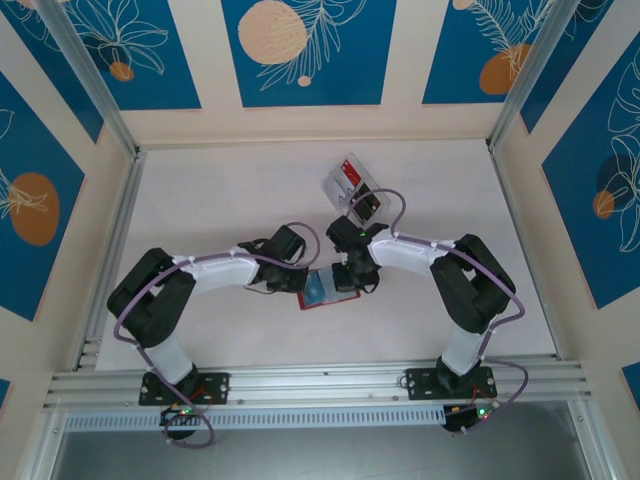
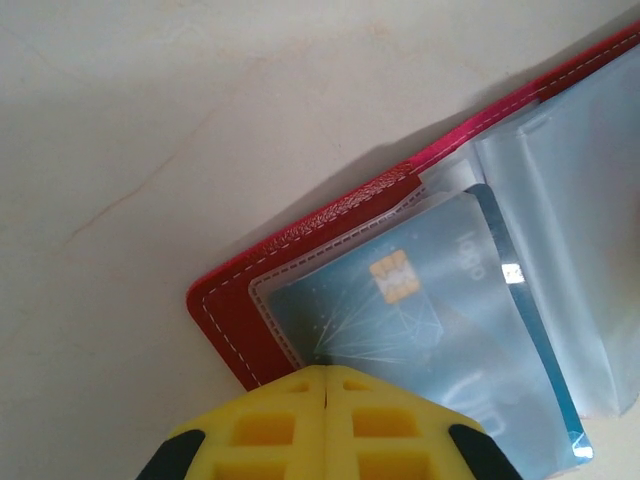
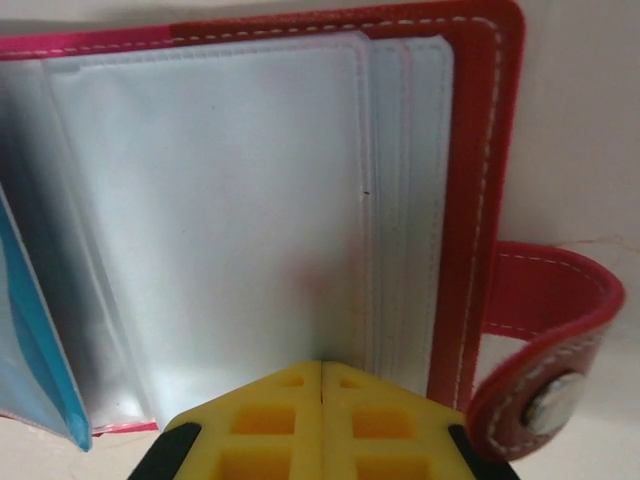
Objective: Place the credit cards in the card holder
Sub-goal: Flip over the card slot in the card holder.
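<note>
**Card holder open on the table, a gripper at each side.**
The left gripper sits at the holder's left corner, its yellow pads clenched flat together. The right gripper is on the holder's right half near the snap tab, likewise clenched. Whether either pinches a sleeve cannot be told. A blue credit card lies in the holder's clear sleeve. Other cards rest in a clear tray beyond the holder.

- On the blue card, in a clear sleeve of the card holder: faint raised characters beside the gold chip, blurred by the plastic and not readable.
- On the cards in the tray: white marks, too small to read.
- No text can be read.
</note>
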You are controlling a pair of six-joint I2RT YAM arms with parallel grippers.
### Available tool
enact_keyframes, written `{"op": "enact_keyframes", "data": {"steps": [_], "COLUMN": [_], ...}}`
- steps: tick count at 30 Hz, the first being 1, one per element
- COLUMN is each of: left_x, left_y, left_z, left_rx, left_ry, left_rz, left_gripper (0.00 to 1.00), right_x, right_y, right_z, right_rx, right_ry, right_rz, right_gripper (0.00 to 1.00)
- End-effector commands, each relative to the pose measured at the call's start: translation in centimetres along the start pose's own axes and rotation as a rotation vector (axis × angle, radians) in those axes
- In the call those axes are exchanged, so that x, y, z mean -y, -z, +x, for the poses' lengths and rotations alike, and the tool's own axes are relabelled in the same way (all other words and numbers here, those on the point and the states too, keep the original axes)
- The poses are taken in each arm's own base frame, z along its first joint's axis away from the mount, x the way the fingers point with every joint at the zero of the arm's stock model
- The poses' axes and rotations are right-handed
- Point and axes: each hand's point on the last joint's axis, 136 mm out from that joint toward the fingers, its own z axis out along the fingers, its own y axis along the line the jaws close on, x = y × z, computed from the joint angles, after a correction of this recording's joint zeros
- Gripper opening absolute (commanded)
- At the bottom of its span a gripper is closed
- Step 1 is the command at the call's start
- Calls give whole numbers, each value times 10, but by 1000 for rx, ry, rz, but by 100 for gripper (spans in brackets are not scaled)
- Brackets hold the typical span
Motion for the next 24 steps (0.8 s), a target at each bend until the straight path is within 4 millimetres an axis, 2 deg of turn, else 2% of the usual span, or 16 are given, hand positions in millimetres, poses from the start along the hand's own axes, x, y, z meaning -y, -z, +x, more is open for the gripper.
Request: {"op": "enact_keyframes", "data": {"steps": [1,11,16,21,24], "left_x": [-18,-17,-8,-1,3], "left_y": [-15,-10,-1,12,28], "left_z": [23,21,13,1,-8], "left_rx": [-64,-55,-36,-6,34], "left_ry": [-9,-27,-68,-108,-114], "left_rz": [-57,-73,-81,-109,-107], "left_gripper": [0,0,0,0,0], "right_x": [-8,-34,-46,-40,-33], "right_y": [-16,-13,-8,-5,-5], "right_z": [11,0,-4,-7,-7], "right_rx": [-64,-59,-53,-30,-26], "right_ry": [-19,-67,-96,-135,-150], "right_rz": [-34,-227,-336,-351,-336], "right_gripper": [2,2,3,6,6]}}
